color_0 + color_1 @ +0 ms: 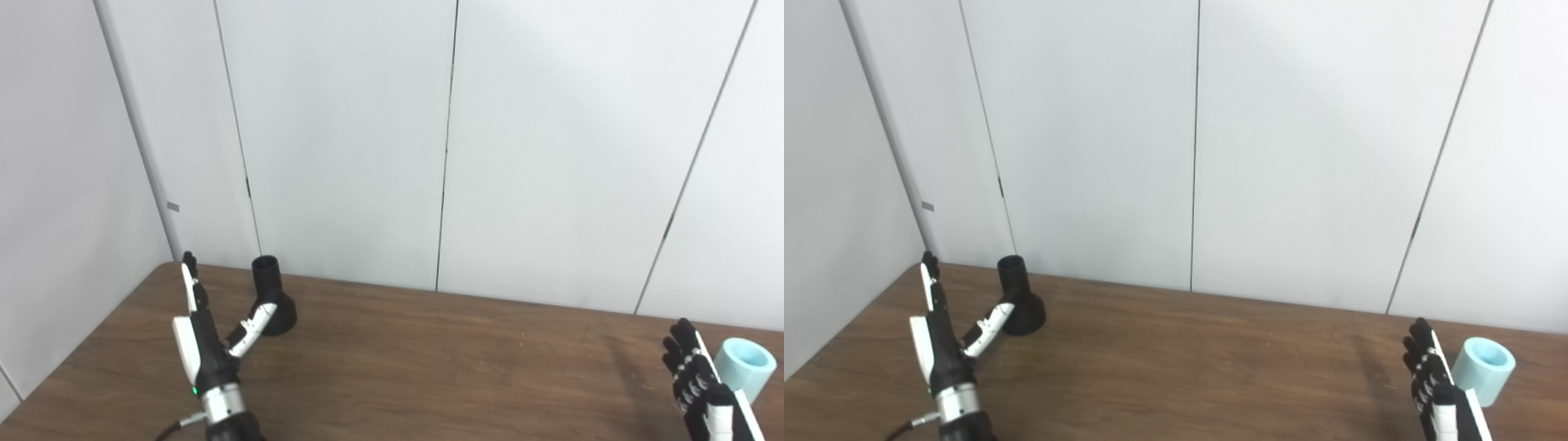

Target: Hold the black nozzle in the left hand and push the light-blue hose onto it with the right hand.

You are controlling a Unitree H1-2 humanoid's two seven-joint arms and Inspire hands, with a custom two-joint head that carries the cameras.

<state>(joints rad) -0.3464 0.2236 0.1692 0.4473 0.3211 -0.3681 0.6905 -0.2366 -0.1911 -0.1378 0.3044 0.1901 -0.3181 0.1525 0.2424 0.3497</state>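
Both hands, left (205, 343) and right (698, 380), were spread beside the flared black nozzle (272, 297) and the cylindrical light-blue hose (744, 367) on the woodgrain table (429, 367).

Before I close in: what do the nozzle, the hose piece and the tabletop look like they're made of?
Black nozzle: matte black, probably plastic; no glare.
Light-blue hose: short, thick-walled tube, smooth, looks like soft plastic or rubber; can't tell which.
Table: brown wood grain, low sheen, likely laminate.

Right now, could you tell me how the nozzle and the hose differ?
The nozzle is black and flares to a wide base; the hose is light blue and a plain short tube. The nozzle stands far left by the left hand; the hose is far right, beside the right hand. Neither is held.
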